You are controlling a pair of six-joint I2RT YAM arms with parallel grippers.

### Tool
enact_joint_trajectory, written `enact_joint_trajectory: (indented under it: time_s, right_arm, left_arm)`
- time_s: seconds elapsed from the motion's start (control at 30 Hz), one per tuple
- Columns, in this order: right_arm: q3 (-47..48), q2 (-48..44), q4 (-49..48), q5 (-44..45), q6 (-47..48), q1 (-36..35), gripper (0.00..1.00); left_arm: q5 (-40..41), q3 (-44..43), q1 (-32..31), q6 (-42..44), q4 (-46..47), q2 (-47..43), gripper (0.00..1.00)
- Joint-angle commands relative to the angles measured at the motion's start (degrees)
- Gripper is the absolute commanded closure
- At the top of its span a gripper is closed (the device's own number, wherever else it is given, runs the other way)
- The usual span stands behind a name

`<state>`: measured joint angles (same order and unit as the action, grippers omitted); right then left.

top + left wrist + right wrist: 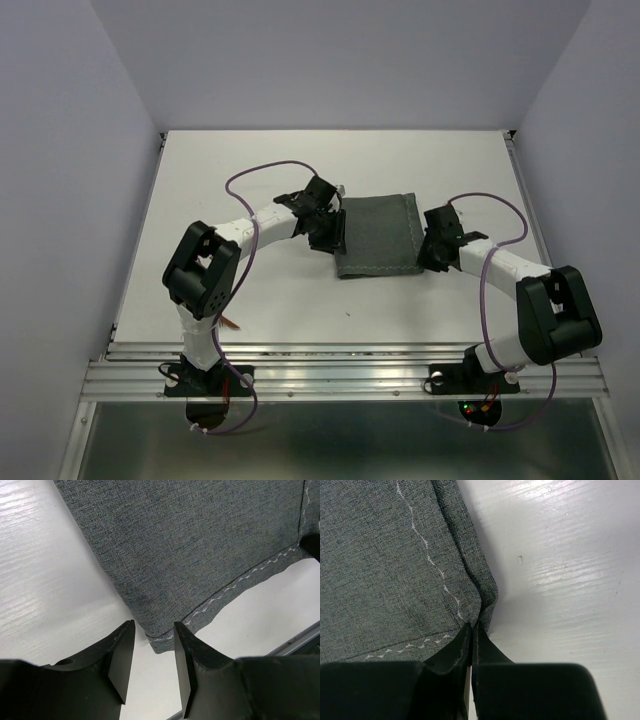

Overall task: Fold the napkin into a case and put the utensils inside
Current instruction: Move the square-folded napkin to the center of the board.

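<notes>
The grey-green napkin (378,238) lies folded into a rectangle in the middle of the table, its zigzag-stitched hem along the near edge. My left gripper (335,232) is at its left side, open. In the left wrist view the gripper (153,625) straddles the near-left corner of the napkin (200,545) without closing on it. My right gripper (428,250) is at the near-right corner. There the gripper (471,626) is shut on the bunched corner of the napkin (380,570). Of the utensils, only a thin copper-brown sliver (233,322) shows beside the left arm's lower link.
The white table (250,300) is enclosed by pale walls on three sides. A metal rail (340,365) runs along its near edge, where both arm bases are bolted. Purple cables (262,170) loop above each arm.
</notes>
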<state>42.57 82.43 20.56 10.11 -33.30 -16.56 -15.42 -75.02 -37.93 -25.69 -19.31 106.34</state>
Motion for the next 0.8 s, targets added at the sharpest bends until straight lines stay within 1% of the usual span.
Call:
enact_joint_trajectory:
  time_s: [0.0, 0.17, 0.3, 0.43, 0.53, 0.77]
  right_arm:
    - [0.3, -1.4, 0.7, 1.2, -1.2, 0.1, 0.99]
    - [0.6, -0.4, 0.6, 1.1, -1.1, 0.1, 0.99]
    - [0.6, -0.5, 0.7, 1.1, -1.0, 0.1, 0.99]
    - [0.4, -0.8, 0.8, 1.1, -1.2, 0.1, 0.99]
    - [0.4, -0.9, 0.9, 1.1, -1.4, 0.1, 0.99]
    - [0.3, -2.4, 1.4, 1.6, -1.9, 0.1, 0.99]
  left_arm:
    - [-1.7, -1.2, -0.7, 1.6, 0.1, 0.7, 0.52]
    - [-4.0, -0.1, -0.9, 1.3, 1.5, 1.1, 0.52]
    - [-8.2, 1.9, -1.3, -0.4, 5.1, 0.9, 0.52]
    - [-9.2, 2.6, -1.7, -1.5, 7.2, 1.6, 0.53]
    - [-9.6, 2.8, -2.1, -1.5, 7.5, 3.5, 0.56]
    - [-10.5, 3.5, -2.3, -1.6, 10.2, 7.2, 0.56]
